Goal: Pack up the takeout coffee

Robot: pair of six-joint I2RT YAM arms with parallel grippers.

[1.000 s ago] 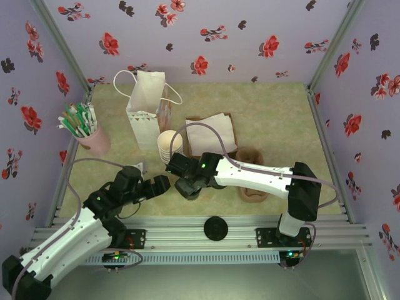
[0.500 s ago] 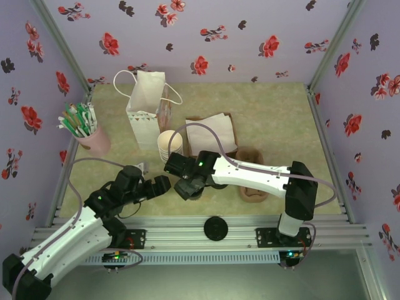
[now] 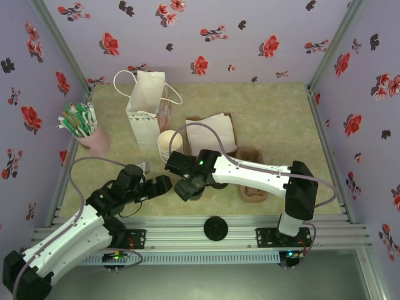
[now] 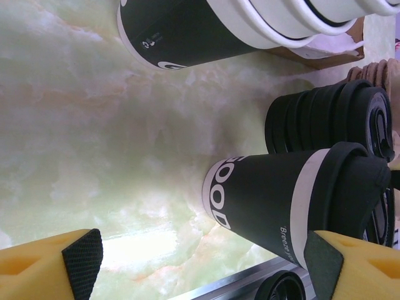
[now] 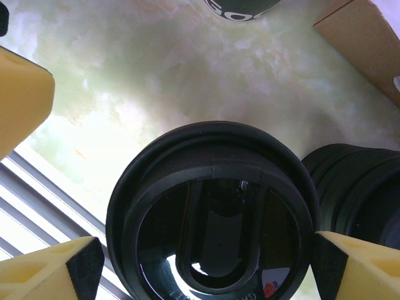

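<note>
Plainly, the takeout coffee (image 4: 281,194) stands upright on the table (image 3: 269,119) near its front edge, just beside the stack of spare lids (image 4: 325,119) and in front of the lidless cups (image 3: 167,145); the right gripper (image 5: 206,256) hangs directly above its black lid (image 5: 212,231), jaws spread wider than the rim and gripping nothing, likely so the cup stands free; the left gripper (image 4: 203,256) faces the cup's side low over the table, jaws likewise wide, probably lined up to carry it toward the paper bag (image 3: 147,106) standing behind.
</note>
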